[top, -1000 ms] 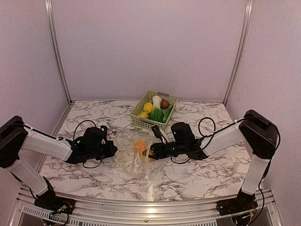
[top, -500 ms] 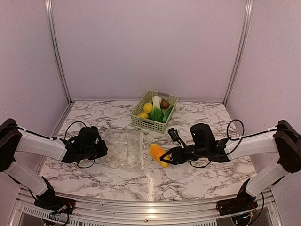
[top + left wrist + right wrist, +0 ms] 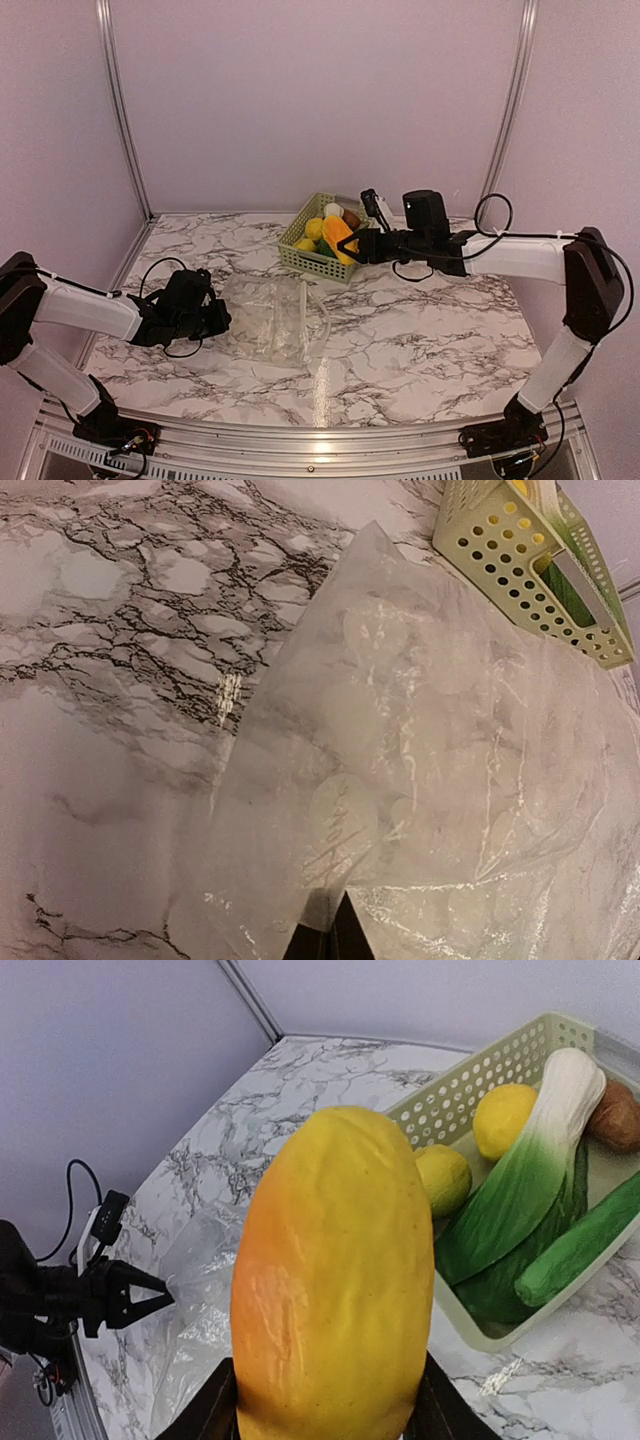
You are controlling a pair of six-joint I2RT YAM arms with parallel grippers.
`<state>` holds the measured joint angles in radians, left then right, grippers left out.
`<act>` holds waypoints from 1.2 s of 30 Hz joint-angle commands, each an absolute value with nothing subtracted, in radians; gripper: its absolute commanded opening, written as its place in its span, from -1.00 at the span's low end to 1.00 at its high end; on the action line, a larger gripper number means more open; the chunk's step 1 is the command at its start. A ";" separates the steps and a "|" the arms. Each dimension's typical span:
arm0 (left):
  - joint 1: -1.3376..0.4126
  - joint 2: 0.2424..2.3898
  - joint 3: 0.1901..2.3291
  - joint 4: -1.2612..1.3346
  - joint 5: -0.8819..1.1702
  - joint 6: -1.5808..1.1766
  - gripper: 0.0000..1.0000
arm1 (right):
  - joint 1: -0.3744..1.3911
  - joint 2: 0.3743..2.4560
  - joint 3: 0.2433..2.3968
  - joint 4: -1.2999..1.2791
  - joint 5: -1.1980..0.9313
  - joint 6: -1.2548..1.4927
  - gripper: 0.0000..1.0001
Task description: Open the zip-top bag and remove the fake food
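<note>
The clear zip-top bag (image 3: 275, 320) lies flat and crinkled on the marble, with nothing showing inside it (image 3: 430, 750). My left gripper (image 3: 222, 320) is shut on the bag's left edge, a bit of film pinched between its tips (image 3: 327, 920). My right gripper (image 3: 352, 245) is shut on the orange-yellow mango (image 3: 338, 236), held above the front of the basket. In the right wrist view the mango (image 3: 335, 1280) fills the space between the fingers. Other fake food lies in the basket: two lemons (image 3: 505, 1120), a leafy vegetable (image 3: 530, 1170), a green pod (image 3: 585, 1240), a brown piece (image 3: 615, 1115).
The pale green slotted basket (image 3: 300, 255) stands at the back centre of the table, near the rear wall. Metal frame posts (image 3: 120, 110) rise at both back corners. A black cable (image 3: 160, 275) loops beside the left arm.
The right arm drew the mango out of the bag and carried it up and back to above the basket. The left gripper, still shut, dragged the bag slightly left.
</note>
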<state>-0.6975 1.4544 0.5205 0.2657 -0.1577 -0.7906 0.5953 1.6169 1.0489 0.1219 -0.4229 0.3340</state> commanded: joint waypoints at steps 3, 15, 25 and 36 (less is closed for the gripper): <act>-0.692 1.463 0.523 0.267 -0.154 -0.769 -1.00 | 0.509 1.889 1.322 0.110 -0.336 0.290 -0.48; -0.692 1.480 0.504 0.299 -0.140 -0.771 -1.00 | 0.404 2.199 1.660 0.077 -0.238 0.337 -0.42; -0.692 1.501 0.515 0.315 -0.127 -0.752 -1.00 | 0.396 2.310 1.883 -0.072 -0.233 0.311 0.65; -0.693 1.376 0.419 0.494 -0.095 -0.659 -1.00 | 0.450 1.955 1.472 0.072 -0.475 0.264 0.60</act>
